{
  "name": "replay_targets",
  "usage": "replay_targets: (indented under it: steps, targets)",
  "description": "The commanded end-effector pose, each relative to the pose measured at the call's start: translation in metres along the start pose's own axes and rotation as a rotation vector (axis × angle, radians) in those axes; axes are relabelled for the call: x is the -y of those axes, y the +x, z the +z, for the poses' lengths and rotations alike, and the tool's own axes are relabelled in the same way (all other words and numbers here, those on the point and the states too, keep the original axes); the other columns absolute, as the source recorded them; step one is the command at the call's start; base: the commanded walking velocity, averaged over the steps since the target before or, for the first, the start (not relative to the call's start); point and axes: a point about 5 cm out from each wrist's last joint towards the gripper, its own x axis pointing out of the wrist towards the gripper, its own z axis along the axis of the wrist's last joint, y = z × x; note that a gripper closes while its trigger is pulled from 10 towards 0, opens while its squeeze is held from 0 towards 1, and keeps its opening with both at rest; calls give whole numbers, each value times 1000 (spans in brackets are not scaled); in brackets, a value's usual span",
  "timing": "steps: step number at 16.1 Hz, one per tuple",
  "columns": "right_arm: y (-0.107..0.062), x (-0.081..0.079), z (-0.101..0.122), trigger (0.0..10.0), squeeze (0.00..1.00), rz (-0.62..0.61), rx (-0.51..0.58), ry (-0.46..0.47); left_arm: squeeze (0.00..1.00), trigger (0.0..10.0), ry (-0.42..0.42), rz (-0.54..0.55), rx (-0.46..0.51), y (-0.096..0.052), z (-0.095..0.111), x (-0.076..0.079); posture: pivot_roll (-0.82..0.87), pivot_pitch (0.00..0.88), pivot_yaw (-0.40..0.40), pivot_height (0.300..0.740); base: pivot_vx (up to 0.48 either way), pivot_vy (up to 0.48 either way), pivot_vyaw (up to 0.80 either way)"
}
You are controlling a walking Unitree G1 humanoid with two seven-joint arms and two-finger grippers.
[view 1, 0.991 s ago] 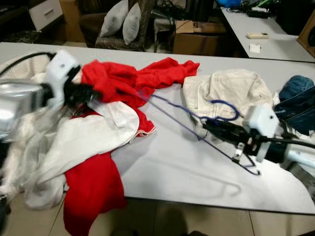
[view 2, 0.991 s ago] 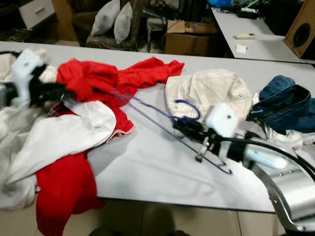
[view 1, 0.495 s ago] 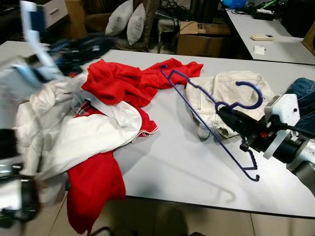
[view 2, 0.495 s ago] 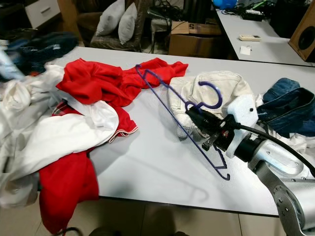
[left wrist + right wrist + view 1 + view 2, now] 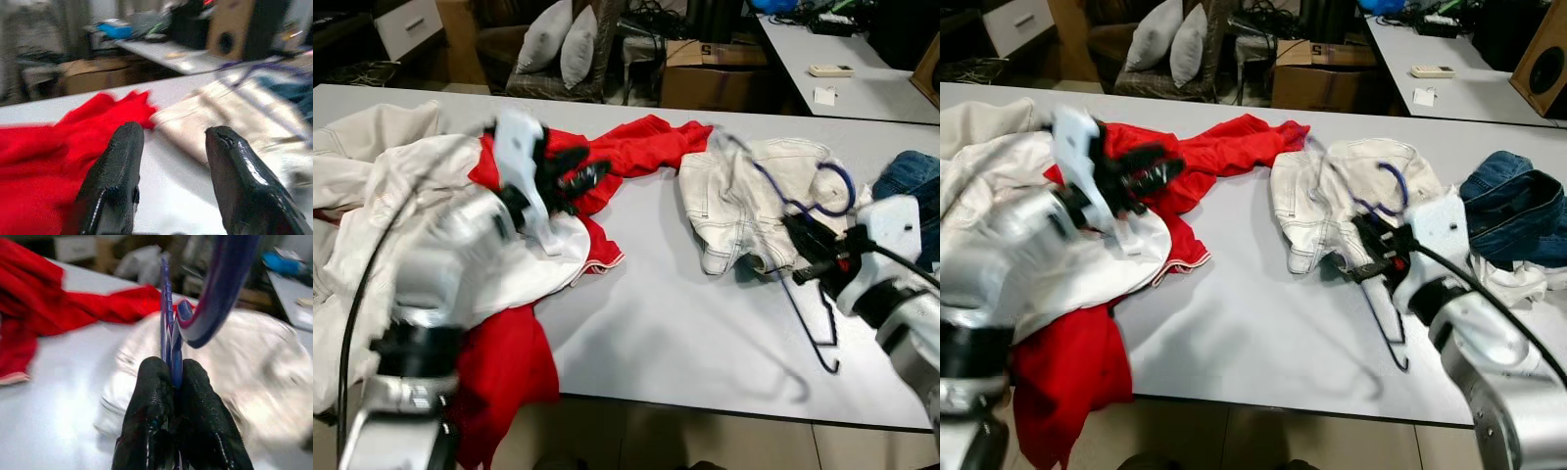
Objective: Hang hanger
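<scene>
on your grey table [image 5: 685,333], the right gripper [image 5: 1371,250] pinches the thin purple wire hanger [image 5: 803,294] beside the cream jacket [image 5: 744,196]; your left gripper [image 5: 573,176] hovers spread apart over the red cloth [image 5: 646,142].

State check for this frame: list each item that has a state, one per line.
right tool: shut on the hanger
left tool: open, holding nothing, over the red garment
hanger: gripped near its hook, lifted off the table
red garment: crumpled on the table
cream garment: lying bunched on the table

Purple hanger [image 5: 803,211], red shirt [image 5: 636,147], cream jacket [image 5: 744,201], blue jeans [image 5: 1513,211].
</scene>
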Motion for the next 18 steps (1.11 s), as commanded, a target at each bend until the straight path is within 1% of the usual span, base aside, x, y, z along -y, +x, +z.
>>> replay_targets:
  steps: [1, 2, 3, 4, 5, 6, 7, 10, 12, 16, 18]
  targets:
    - [-5, 2, -2, 10000, 0, -70, -8, 9, 0, 10000, 74, 115, -14, -8, -7, -2, 9, 0, 25, 740, 0, 0, 0]
    - [-8, 0, 0, 10000, 0, -101, 7, 30, 0, 10000, 39, 151, -17, -13, -12, -1, 4, 0, 26, 740, 0, 0, 0]
    - [-9, -2, 1, 10000, 0, -106, 17, 38, 0, 10000, 31, 162, -11, -16, -14, 0, 3, 0, 26, 740, 0, 0, 0]
    - [-11, -6, 1, 10000, 0, -117, 21, 55, 0, 10000, 21, 176, -7, -20, -19, 3, 2, 0, 23, 740, 0, 0, 0]
    - [-12, -15, -2, 10000, 0, -116, 20, 71, 0, 10000, -2, 191, -5, -23, -25, 6, 3, 0, 19, 740, 0, -352, 0]
    - [-12, -22, -5, 10000, 0, -110, 11, 73, 0, 10000, -14, 211, 0, -23, -27, 8, 6, 0, 15, 740, 0, -409, 0]
    - [-11, -23, -6, 10000, 0, -111, 9, 75, 0, 10000, -15, 219, 6, -21, -28, 10, 6, 0, 15, 740, 0, -465, 0]
    - [-6, -21, -3, 10000, 0, -128, 21, 65, 0, 10000, -26, 225, 27, -16, -25, 14, 11, 0, 14, 740, 0, -463, 0]
    - [-5, -20, -2, 10000, 0, -133, 26, 31, 0, 10000, -18, 224, 21, -16, -28, 14, 7, 0, 16, 740, 0, -465, 0]
    - [-6, -19, -5, 10000, 0, -161, 10, 27, 0, 10000, -12, 225, 11, -15, -31, 14, 2, 0, 19, 740, 0, -457, 0]
    - [-5, -18, -9, 10000, 0, -185, -6, 29, 0, 10000, -17, 208, 4, -13, -34, 19, 1, 0, 21, 740, 0, 0, 0]
